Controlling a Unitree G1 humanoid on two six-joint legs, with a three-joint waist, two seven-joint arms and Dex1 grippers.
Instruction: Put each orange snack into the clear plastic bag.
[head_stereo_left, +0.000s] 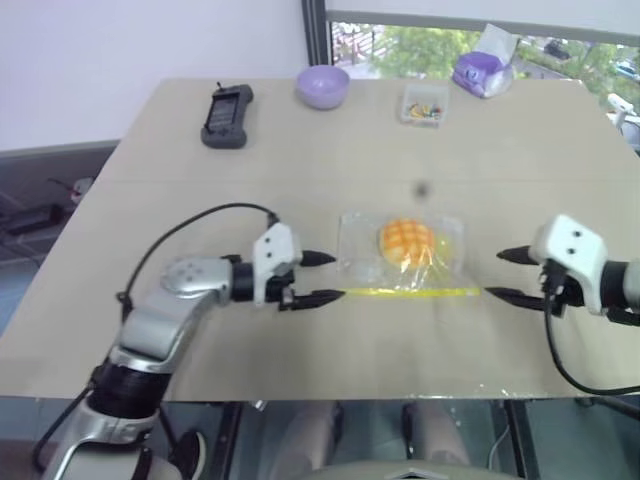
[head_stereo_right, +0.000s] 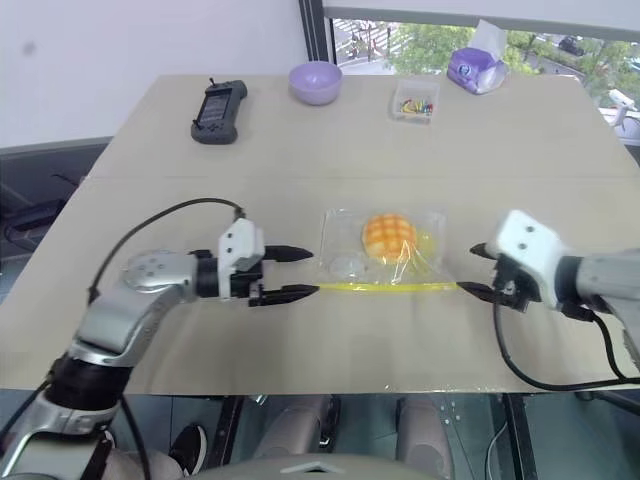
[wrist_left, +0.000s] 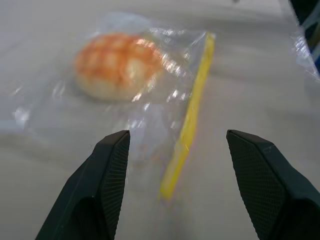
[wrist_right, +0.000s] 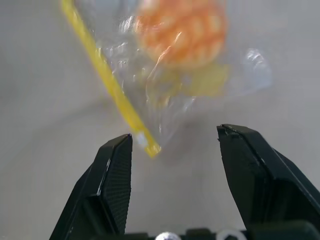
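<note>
The clear plastic bag (head_stereo_left: 402, 258) lies flat mid-table with the orange snack (head_stereo_left: 406, 241) inside, its yellow zip strip (head_stereo_left: 412, 292) running nine to three o'clock between the left gripper (head_stereo_left: 318, 278) and right gripper (head_stereo_left: 508, 275). Both stand part open and empty, one off each end, about equally near. The right wrist view shows the strip's tip just beyond that gripper's fingers.

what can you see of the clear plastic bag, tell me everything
The clear plastic bag is a flat, crinkly, see-through pouch lying on the tan table between the two open grippers, touched by neither. A yellow zip strip runs along its near edge, its ends pointing toward the left gripper and right gripper. Inside sits the orange snack, a domed bun with a scored grid, beside a pale yellow patch. The film glints and wrinkles around the bun.
</note>
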